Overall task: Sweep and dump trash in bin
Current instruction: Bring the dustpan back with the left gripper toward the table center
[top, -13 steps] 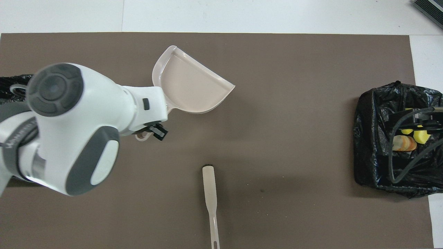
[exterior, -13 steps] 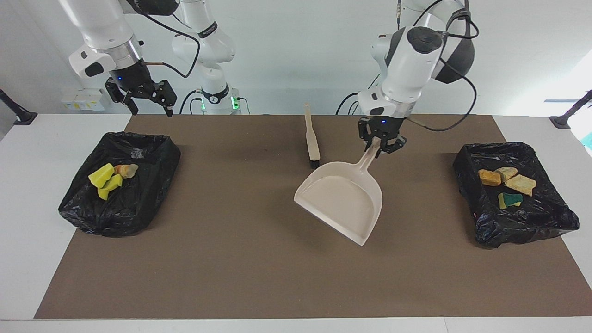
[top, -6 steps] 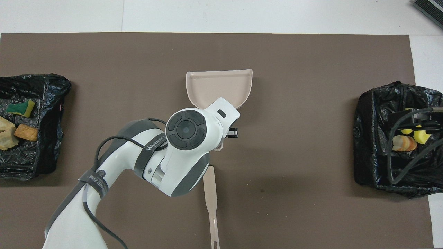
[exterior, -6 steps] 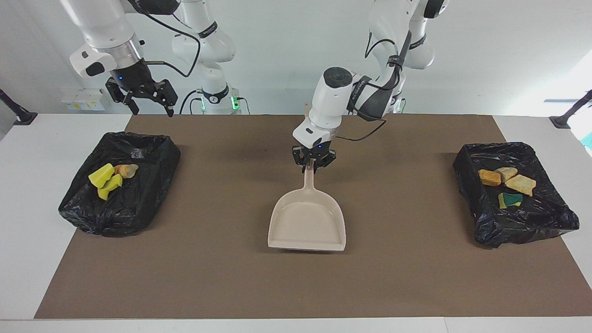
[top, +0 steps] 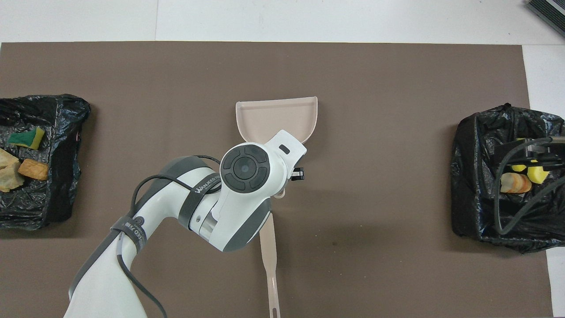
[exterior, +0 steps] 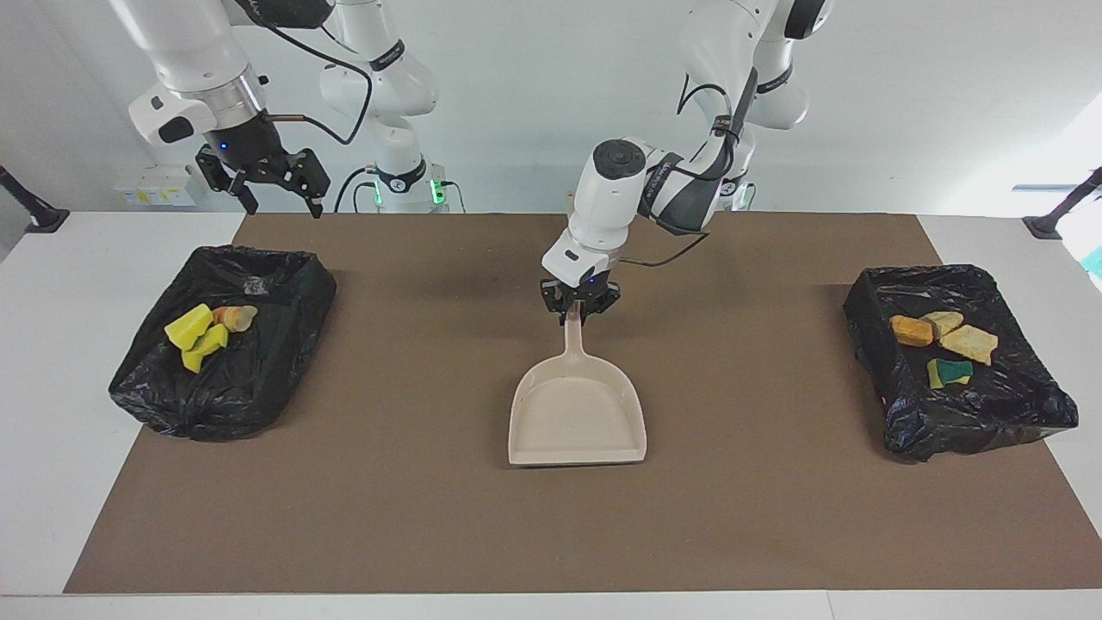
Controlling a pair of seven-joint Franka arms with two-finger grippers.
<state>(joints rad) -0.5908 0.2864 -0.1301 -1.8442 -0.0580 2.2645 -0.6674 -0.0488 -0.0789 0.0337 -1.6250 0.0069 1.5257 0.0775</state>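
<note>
From the facing camera we see the left gripper (exterior: 578, 312) clenched on the handle of the beige dustpan (exterior: 577, 416), which is held just above the brown mat (exterior: 430, 517) in the middle of the table, its wide mouth turned away from the robots. Our right gripper (exterior: 275, 194) hangs with released jaws over the mat's edge, near the black bin (exterior: 225, 344) at the right arm's end; three pieces of trash (exterior: 205, 331) lie in it. Four more scraps (exterior: 943, 344) lie in the second bin (exterior: 956, 362) at the left arm's end. From the overhead camera we see the left arm covering the dustpan's (top: 277, 117) handle, and the brush (top: 269, 260) lying on the mat nearer to the robots than the pan.
</note>
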